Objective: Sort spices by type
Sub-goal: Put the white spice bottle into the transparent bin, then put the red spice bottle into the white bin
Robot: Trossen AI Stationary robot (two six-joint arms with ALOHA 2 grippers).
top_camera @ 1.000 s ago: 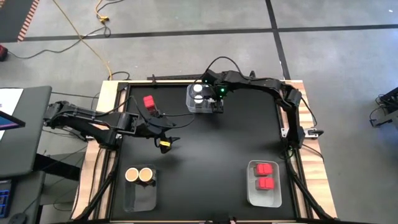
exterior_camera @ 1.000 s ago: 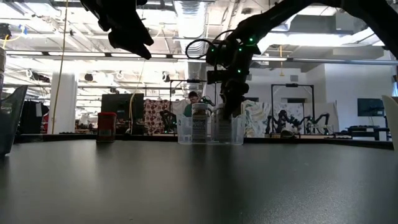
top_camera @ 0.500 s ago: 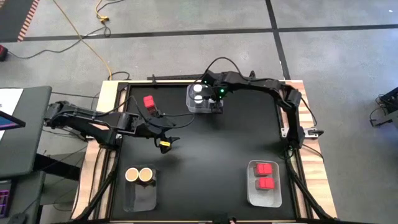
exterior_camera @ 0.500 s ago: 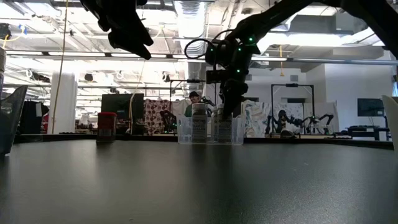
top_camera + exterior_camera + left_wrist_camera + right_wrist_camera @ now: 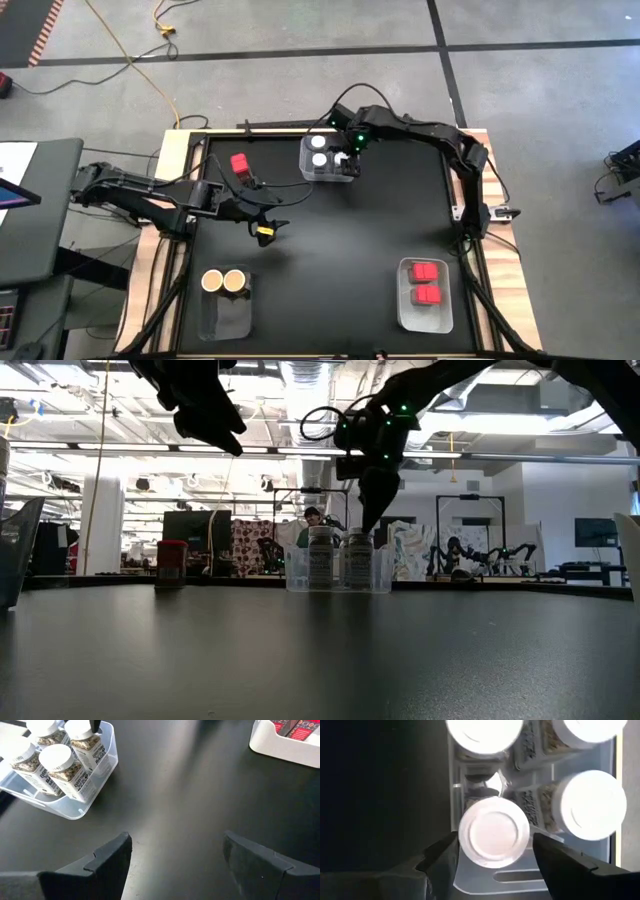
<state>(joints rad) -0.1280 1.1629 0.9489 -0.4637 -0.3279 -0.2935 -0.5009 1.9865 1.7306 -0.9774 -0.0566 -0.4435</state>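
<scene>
Tabletop [image 5: 340, 240]: black, workshop behind.
Red box [image 5: 240, 163]: sitting nearest the left tool [image 5: 268, 230], spread, empty.
Right tool [image 5: 347, 160]: spread, hovering over the white-lidded jars [image 5: 319, 158].

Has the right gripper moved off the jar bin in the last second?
No, only upward. The right gripper has risen above the clear bin of white-lidded jars, open, leaving the last jar standing inside.

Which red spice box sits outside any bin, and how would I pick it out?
Start from the black table in the high view and find the clear bin of white-lidded jars near its top edge. Just left of that bin, apart from it, one red box stands directly on the black surface. The other red boxes lie in a bin at the lower right; this one stands alone.
</scene>
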